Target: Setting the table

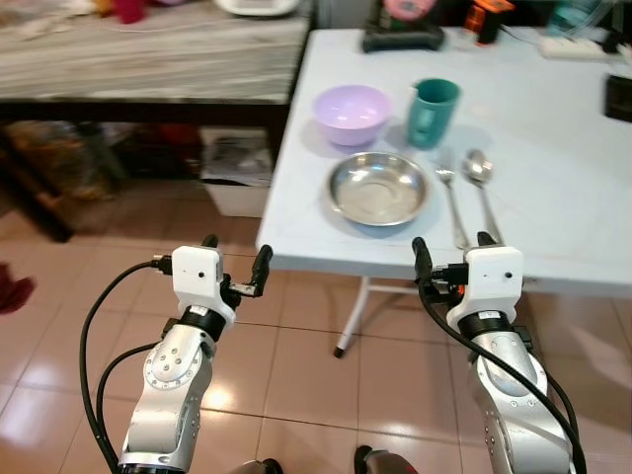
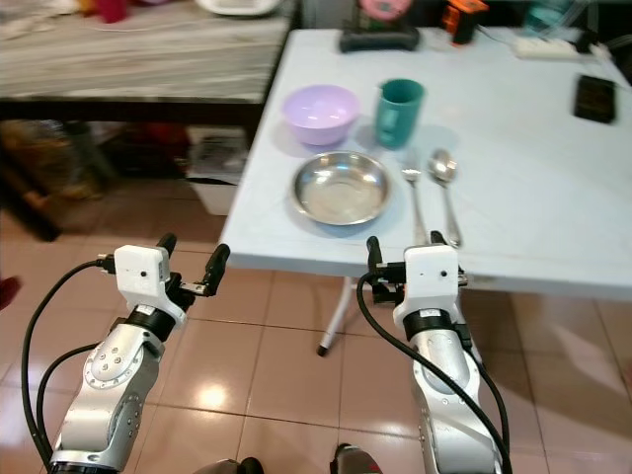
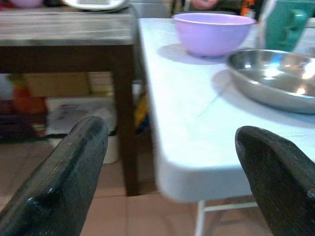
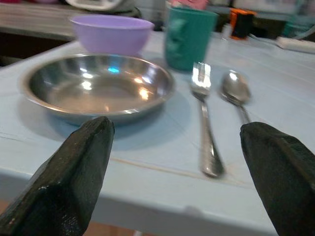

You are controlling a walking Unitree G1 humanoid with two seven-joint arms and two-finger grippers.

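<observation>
Where the pale blue table point(image 1: 553, 188) ends nearest you, the steel plate point(image 1: 378, 188) sits just back from that front edge, with the fork point(image 1: 451, 202) and spoon point(image 1: 482, 188) lying side by side to its right, handles reaching toward the edge. Behind the plate stand the lilac bowl point(image 1: 352, 114) and the teal mug point(image 1: 433, 112), near each other but apart. Your right gripper point(image 1: 452, 249) hangs at the table's front edge, right before the cutlery handles, fingers spread wide and holding nothing. Your left gripper point(image 1: 235, 259) floats off the table's left corner over the tiled floor point(image 1: 296, 365), fingers likewise parted and empty. You have open floor between the table's left edge and the dark wooden bench point(image 1: 148, 59) further left, where boxes sit in shade underneath. Along the table's far side, dark objects are cut off by the frame's top, and a white power strip lies below it; the black item point(image 1: 619, 97) at the right edge is too cropped to identify.
</observation>
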